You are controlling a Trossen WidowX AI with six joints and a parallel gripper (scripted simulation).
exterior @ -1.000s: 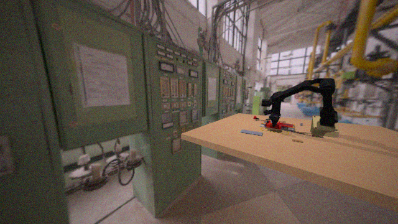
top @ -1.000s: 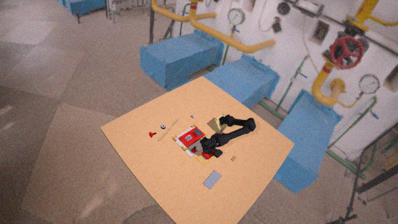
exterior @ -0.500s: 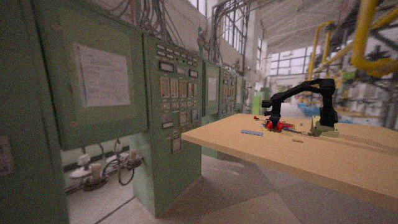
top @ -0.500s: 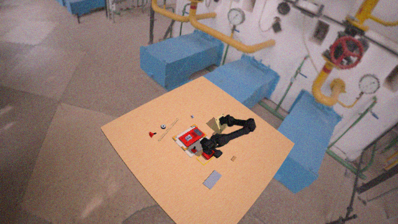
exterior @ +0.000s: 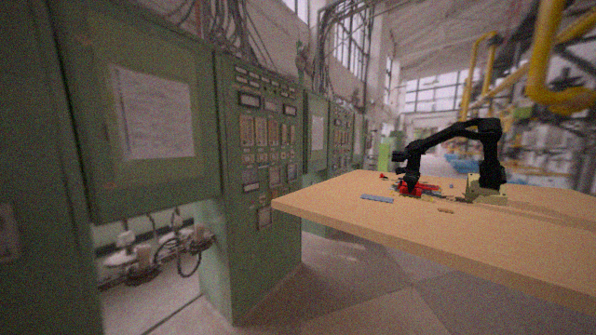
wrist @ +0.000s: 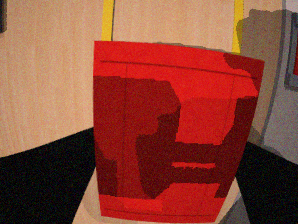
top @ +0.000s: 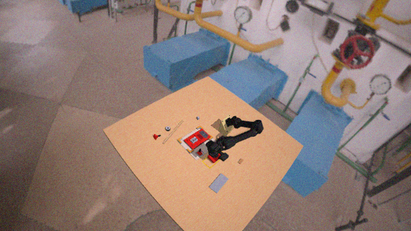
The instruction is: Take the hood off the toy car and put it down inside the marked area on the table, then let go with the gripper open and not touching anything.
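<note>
The red hood (top: 213, 158) (wrist: 205, 117) is held between the two black fingers of my gripper (wrist: 169, 141), which is shut on it. The hood hangs low over the table, over part of the marked area, a yellow outline (top: 210, 167) (wrist: 107, 22). Two yellow lines run out from under the hood's far edge in the wrist view; the rest of the outline is hidden there. The toy car (top: 189, 141) stands right beside the hood, with its grey edge at the right of the wrist view. Whether the hood touches the table or the car I cannot tell.
A flat blue-grey plate (top: 218, 183) (exterior: 377, 198) and a small orange-brown block (top: 240, 161) (exterior: 445, 210) lie near the marked area. Beyond the car lie a thin rod, a wheel (top: 167, 128) and a small red piece (top: 156, 136) (exterior: 383, 176).
</note>
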